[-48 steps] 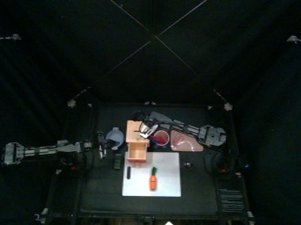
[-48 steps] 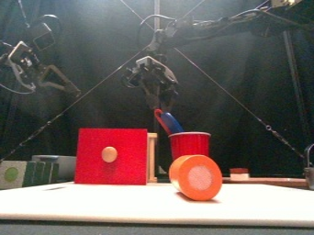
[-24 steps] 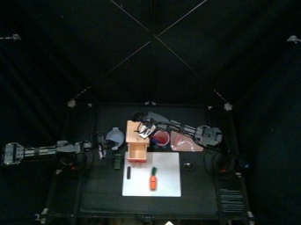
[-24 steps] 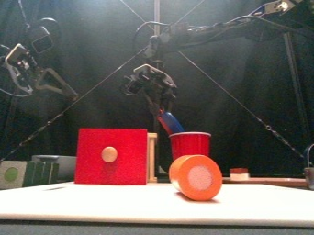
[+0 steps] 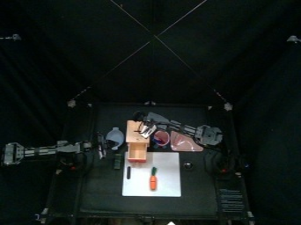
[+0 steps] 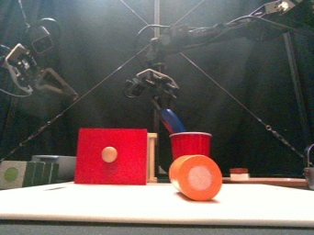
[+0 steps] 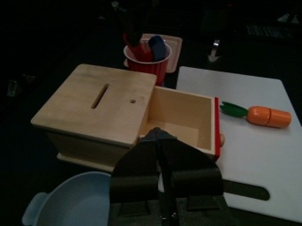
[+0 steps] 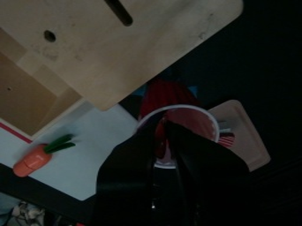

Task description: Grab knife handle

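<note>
Blue plastic handle of the knife [image 6: 170, 120] sticks up at a slant out of the red cup [image 6: 189, 144], which stands just right of the wooden box [image 7: 118, 108]. Judged light, stiff and fairly smooth; the exposed upper handle is the only place to take hold, and a sideways pull could tip the cup. Right gripper [image 6: 151, 80] has its fingertips down on either side of the handle, not visibly touching; jaws are narrower than a second ago, part-closed, holding nothing that can be seen. Left gripper [image 7: 165, 163] rests at the left, jaws nearly closed and empty, unchanged.
</note>
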{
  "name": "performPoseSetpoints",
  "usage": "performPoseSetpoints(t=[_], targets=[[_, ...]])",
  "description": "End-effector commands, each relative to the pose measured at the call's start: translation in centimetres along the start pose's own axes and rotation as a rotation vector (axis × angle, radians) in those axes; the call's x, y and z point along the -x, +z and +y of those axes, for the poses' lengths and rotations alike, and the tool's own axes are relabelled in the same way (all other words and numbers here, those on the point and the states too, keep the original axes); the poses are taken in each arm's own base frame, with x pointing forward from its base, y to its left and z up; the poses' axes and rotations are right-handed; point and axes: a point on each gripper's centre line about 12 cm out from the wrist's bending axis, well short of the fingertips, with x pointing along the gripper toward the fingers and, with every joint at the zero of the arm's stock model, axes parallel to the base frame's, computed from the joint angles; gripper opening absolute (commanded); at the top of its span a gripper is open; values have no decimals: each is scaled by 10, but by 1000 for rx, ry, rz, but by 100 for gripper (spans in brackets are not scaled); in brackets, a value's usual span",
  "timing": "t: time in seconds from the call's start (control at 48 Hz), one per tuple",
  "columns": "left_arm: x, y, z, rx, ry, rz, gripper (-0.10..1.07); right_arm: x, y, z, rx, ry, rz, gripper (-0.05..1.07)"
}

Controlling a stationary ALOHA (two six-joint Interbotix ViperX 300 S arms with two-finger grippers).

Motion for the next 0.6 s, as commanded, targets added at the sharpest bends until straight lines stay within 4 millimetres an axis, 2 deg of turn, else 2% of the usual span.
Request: performPoseSetpoints(t=[0.0,0.229,0.583], targets=[[-1,10,0,1,-1,-29,28,34,-7,-6,-10,18,-68,53],[-2,12,0,1,-1,-34,28,54,-17,-12,-14,0,-90,50],[-2,22,2,-3,7,-58,28,108,-60,-36,-82,-41,-154,50]])
